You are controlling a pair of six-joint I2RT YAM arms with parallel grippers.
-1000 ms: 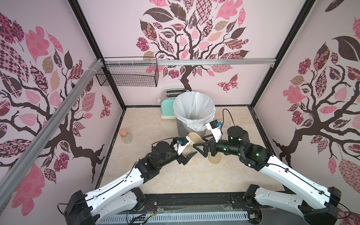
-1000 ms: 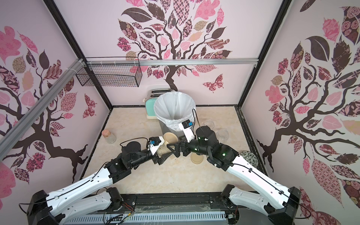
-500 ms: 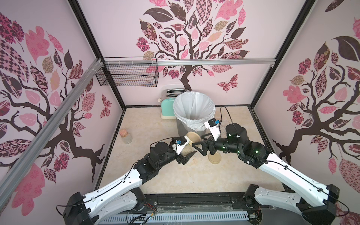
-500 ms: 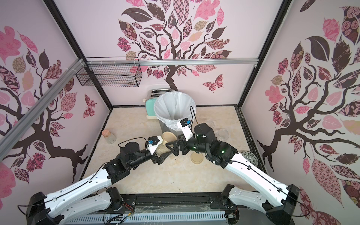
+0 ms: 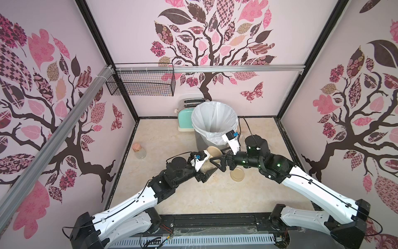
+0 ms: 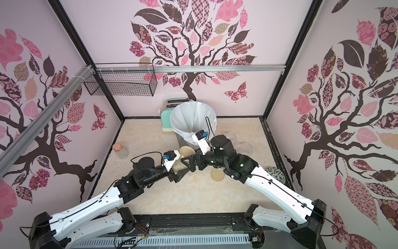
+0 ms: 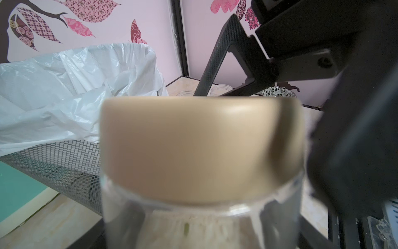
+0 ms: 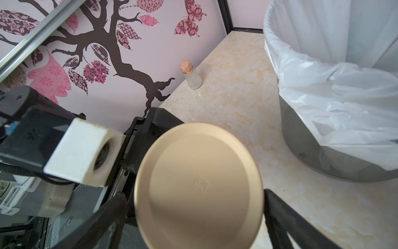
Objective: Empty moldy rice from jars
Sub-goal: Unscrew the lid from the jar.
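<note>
Left claw [image 5: 205, 167], in both top views, was clamped on a clear jar [image 5: 208, 165] of moldy rice [image 6: 178, 166], held tilted above the desk [image 5: 172, 140] just in front of the white-lined bin [image 5: 215, 120]. The right claw [image 5: 216, 160] was spread wide at the jar's beige lid [image 5: 213, 152], gripping nothing. A loose lid [image 5: 237, 174] lay on the desk nearby. Two clear lidless jars [image 6: 246, 148] stood near the bin.

In the left wrist view, the lid filled the frame, with rice below it behind glass.

In the right wrist view, the lid's flat top sat between the spread fingers [image 8: 284, 217]. A corked bottle [image 8: 192, 75] stood by the wall.
</note>
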